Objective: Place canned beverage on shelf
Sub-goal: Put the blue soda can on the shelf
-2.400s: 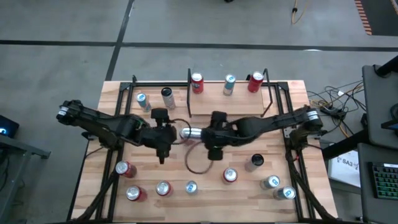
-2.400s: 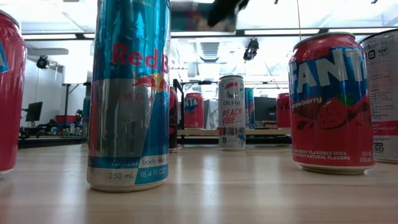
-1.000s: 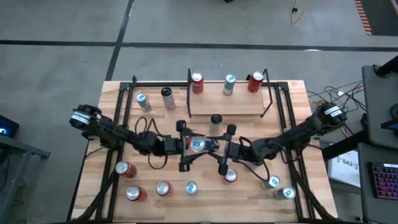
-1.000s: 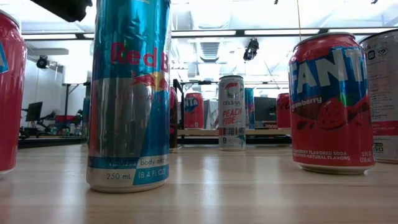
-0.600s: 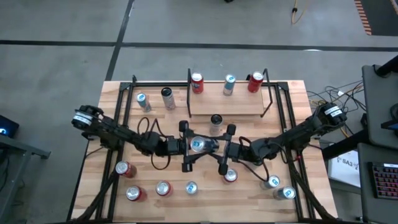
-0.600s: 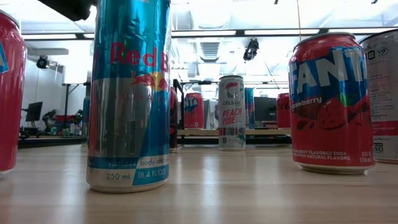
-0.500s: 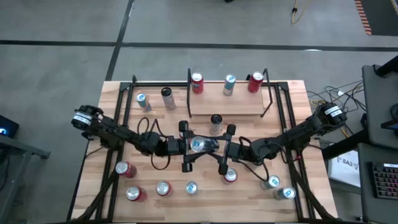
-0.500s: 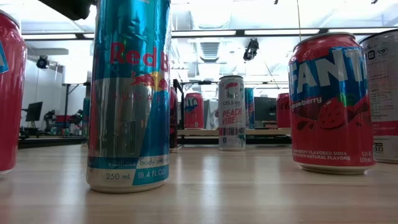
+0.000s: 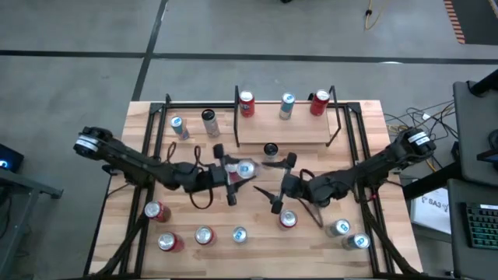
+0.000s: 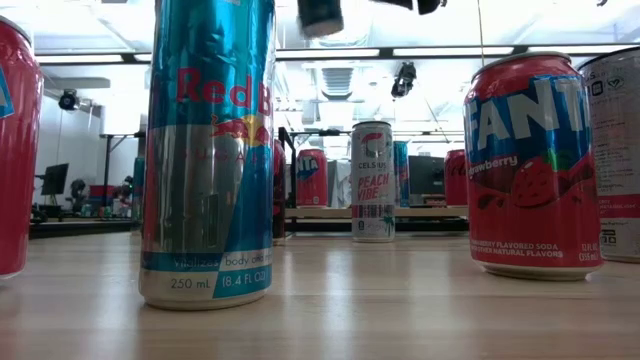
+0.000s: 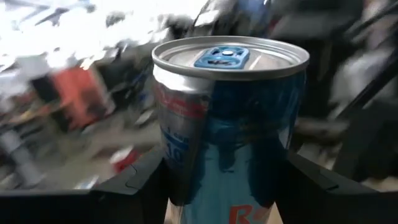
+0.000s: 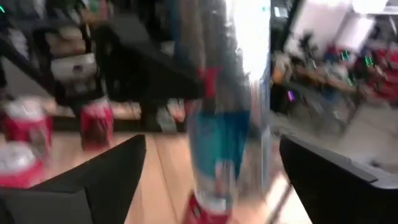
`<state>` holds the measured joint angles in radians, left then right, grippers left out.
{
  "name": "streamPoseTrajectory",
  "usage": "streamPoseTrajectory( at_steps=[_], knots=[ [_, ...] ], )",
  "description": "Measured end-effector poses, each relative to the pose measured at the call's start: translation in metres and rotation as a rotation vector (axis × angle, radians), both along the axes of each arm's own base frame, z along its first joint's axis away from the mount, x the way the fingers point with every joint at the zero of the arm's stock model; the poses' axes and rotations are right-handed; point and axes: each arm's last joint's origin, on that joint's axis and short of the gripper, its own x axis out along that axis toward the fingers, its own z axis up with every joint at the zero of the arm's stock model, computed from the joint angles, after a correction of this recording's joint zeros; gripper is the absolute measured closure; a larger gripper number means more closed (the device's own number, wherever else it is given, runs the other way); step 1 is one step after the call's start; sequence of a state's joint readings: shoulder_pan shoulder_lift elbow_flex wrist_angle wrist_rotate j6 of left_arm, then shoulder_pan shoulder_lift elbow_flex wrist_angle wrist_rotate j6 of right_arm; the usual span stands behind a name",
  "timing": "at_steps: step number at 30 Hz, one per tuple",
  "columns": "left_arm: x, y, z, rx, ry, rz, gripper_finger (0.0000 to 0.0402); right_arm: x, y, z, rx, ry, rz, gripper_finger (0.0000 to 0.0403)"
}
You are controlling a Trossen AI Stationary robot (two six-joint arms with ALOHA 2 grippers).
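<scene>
Left gripper [image 9: 226,176], mid-table, is clamped on a slim blue can [image 9: 246,168], one finger each side of the body, as the left wrist view shows; the can is upright and held up off the table, just near of the shelf [image 9: 284,130]. Shelf sits at far centre w/ three cans already on the board.

Right gripper [image 9: 274,181], just right of the can, has its fingers spread wide and holds nothing.

Handling, my guess: thin aluminium wall, smooth, prob slippery; if full, fairly heavy for its width, and tall and narrow so tippy when set down. Grip mid-body, gentle squeeze so the wall doesn't dent, keep it vertical.
</scene>
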<state>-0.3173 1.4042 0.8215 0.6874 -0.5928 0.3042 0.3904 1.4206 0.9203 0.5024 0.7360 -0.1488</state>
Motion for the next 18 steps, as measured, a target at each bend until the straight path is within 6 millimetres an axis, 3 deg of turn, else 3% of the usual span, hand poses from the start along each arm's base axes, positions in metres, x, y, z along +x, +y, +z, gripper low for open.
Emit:
streamPoseTrajectory(
  at_steps=[7, 18],
  knots=[
    [-0.021, 0.001, -0.005, -0.034, 0.204, 0.078, 0.0197, 0.003, 0.002, 0.017, 0.089, 0.145, -0.052, 0.0041],
    [-0.017, -0.001, -0.024, -0.051, 0.282, 0.085, 0.0197, 0.009, 0.006, 0.036, 0.101, 0.135, -0.037, 0.0040]
  ],
)
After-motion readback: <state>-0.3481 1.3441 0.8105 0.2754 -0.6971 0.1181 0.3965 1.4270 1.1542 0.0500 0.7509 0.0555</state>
